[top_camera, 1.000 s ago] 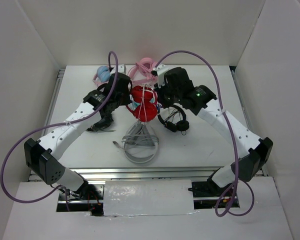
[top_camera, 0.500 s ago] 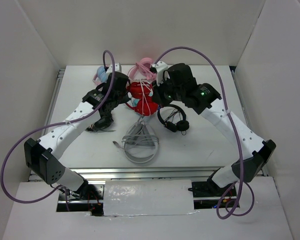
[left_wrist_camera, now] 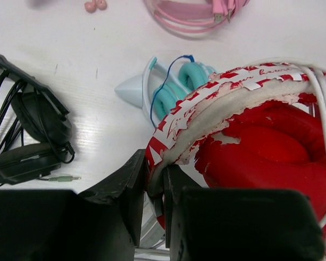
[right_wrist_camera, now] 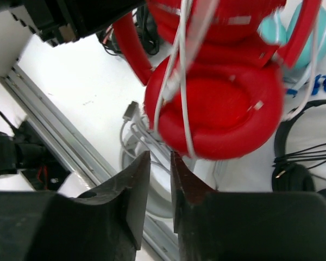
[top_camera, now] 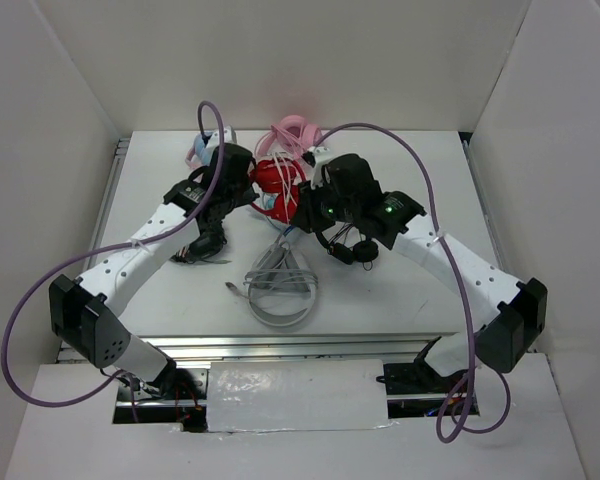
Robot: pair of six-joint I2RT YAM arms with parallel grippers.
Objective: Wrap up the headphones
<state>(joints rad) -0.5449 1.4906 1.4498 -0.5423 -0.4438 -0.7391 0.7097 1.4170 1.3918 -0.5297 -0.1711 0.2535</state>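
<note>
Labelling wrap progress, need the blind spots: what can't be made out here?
Top view: red headphones hidden only at the edges by both grippers; wrap count unreadable, too small.
Left wrist view: left gripper clamps the headband; cup cut off by the right edge.
Right wrist view: white cable blurred, ends not visible.

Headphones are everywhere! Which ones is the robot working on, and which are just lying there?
In the job: red headphones, their white cable, left gripper pinching the headband.

Just lying about: pink headphones, black headphones, teal headphones, grey cables.
</note>
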